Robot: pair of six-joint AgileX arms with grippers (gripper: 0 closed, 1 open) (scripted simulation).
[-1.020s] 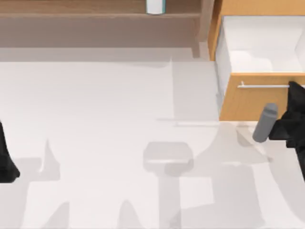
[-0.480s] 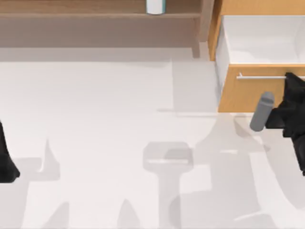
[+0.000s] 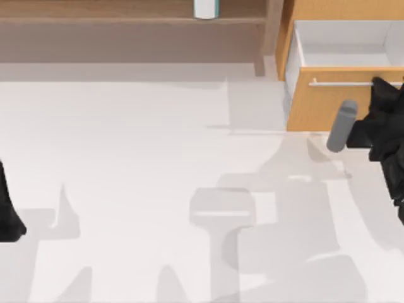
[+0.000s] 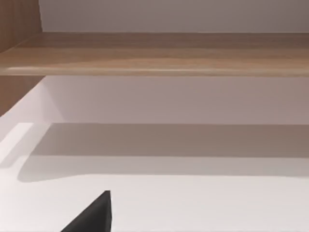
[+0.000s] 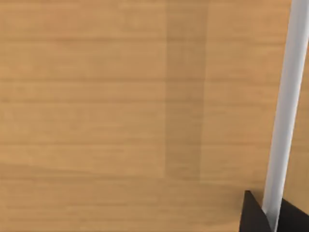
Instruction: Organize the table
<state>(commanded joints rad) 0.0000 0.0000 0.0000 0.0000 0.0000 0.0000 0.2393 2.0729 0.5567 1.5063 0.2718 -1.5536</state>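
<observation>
The off-white table (image 3: 126, 158) spreads across the top view. At its back right stands an orange-wood drawer (image 3: 315, 104), partly open, with a white inside (image 3: 344, 47). My right gripper (image 3: 380, 85) is at the drawer's silver bar handle (image 3: 341, 83). In the right wrist view the handle (image 5: 285, 121) runs down between the two dark fingertips of the right gripper (image 5: 273, 217), which is shut on it. My left gripper (image 3: 7, 221) is parked at the table's left edge.
A brown wooden shelf (image 3: 126, 19) runs along the back, with a white and teal container (image 3: 206, 9) on it. The left wrist view looks at the shelf board (image 4: 154, 53) from low over the table. A grey cylinder (image 3: 341, 126) sticks out from my right arm.
The drawer front has slid back toward its unit, with my right gripper moving along on the handle. Less of the white inside shows. The left arm has not moved.
</observation>
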